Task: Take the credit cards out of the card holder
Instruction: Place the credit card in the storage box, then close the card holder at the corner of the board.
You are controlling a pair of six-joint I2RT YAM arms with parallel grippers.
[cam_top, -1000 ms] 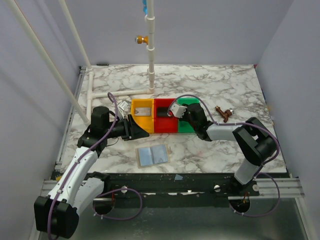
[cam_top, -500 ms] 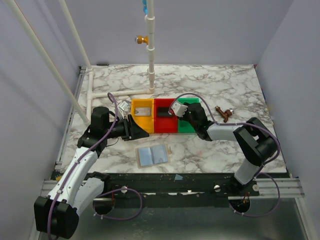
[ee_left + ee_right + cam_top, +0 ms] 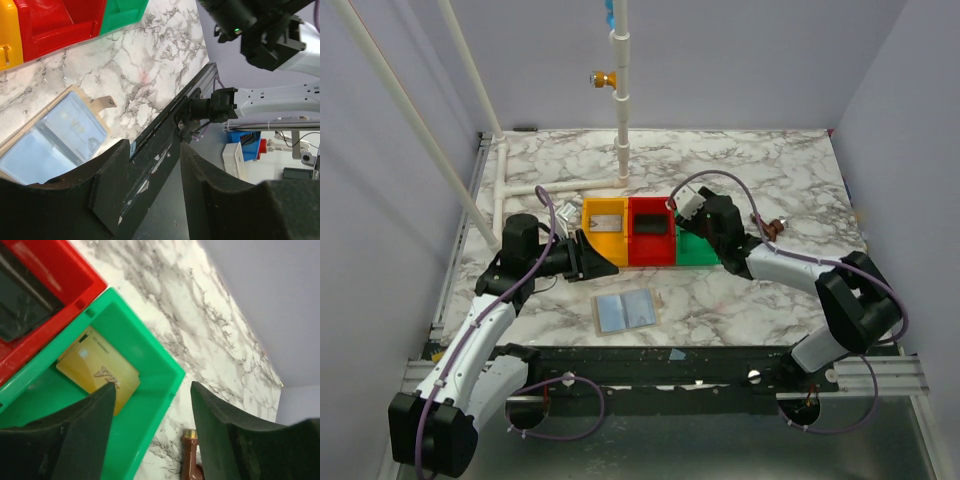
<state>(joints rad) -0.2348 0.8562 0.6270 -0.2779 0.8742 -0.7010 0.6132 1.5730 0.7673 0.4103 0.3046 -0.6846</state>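
Note:
The card holder [image 3: 625,311] lies open on the marble, grey-blue lining up [image 3: 55,140], in front of the trays. A grey card [image 3: 607,222] lies in the yellow tray [image 3: 590,240] and a black card [image 3: 650,226] in the red tray [image 3: 650,252]. A tan card [image 3: 97,371] rests flat in the green tray [image 3: 150,405]. My right gripper [image 3: 152,387] hovers open over the green tray's far corner [image 3: 692,222], holding nothing. My left gripper [image 3: 154,146] is open and empty, just left of the trays' front [image 3: 608,265], apart from the holder.
A brown bolt-like piece [image 3: 770,228] lies right of the green tray [image 3: 190,465]. The white block [image 3: 568,210] left of the yellow tray is part of my left wrist. A white pipe post [image 3: 622,110] stands behind the trays. The table's front rail [image 3: 165,125] runs past the holder.
My right gripper has opened and risen a little over the green tray. The left arm and the card holder have not moved.

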